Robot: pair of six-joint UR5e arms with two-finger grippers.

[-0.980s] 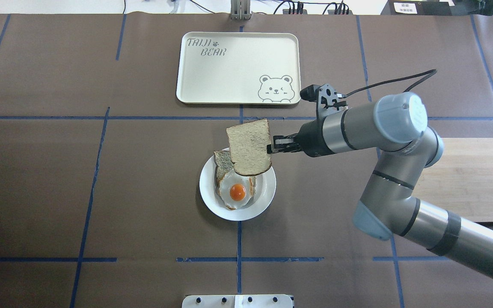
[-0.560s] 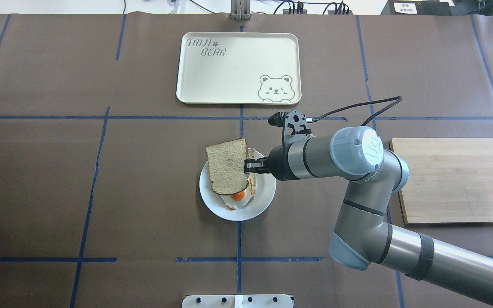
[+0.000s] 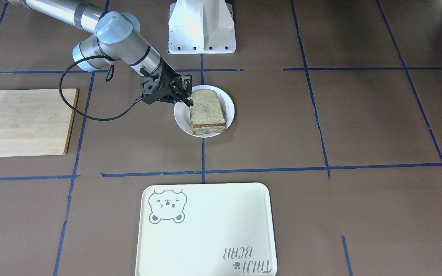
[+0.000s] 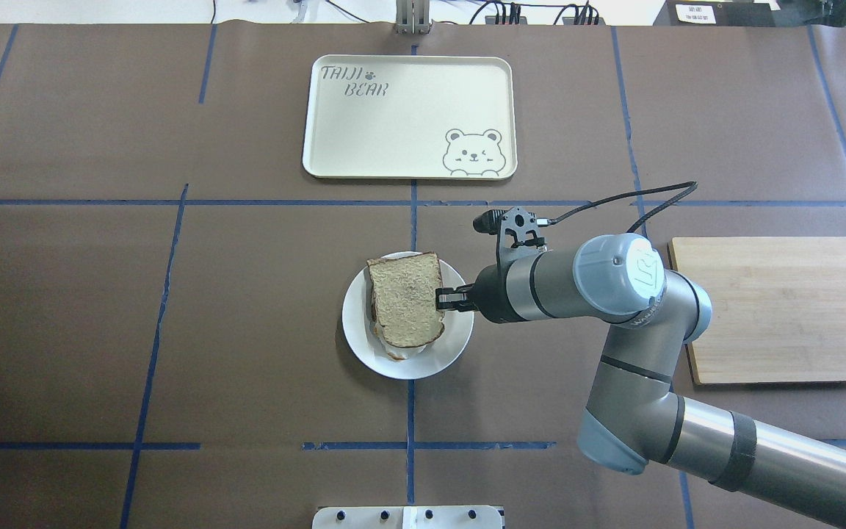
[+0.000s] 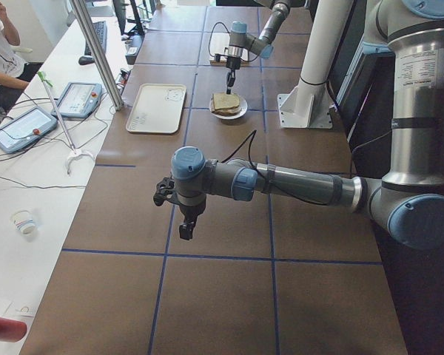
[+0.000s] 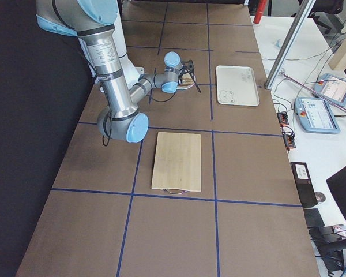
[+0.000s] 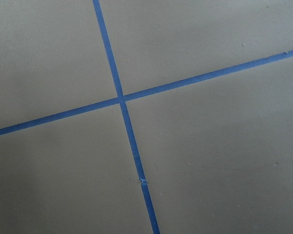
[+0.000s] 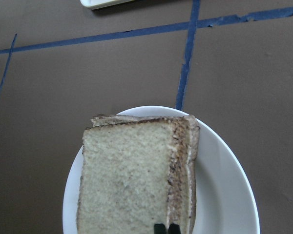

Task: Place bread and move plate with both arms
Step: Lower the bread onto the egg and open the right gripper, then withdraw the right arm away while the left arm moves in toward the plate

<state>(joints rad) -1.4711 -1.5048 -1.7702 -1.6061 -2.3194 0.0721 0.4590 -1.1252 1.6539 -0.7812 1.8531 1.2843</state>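
Overhead exterior misses the left pincer (image 5: 185, 228); the side view shows it hanging over the desk (image 4: 100, 330), well left of the plate (image 4: 364, 349), spread or not I cannot tell. The bread (image 4: 405, 300) lies atop the stack (image 3: 207, 129) on the plate, so placing looks nearly done. The right pincer (image 4: 443, 300) pinches its right edge; next it must release and retreat before the plate moves. Far tray (image 4: 408, 117) and right-hand wooden board (image 4: 783, 308) block nothing.

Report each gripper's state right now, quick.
Left gripper: cannot be told; only a side view shows it.
Right gripper: closed on the edge of the thin speckled brown bread slice.
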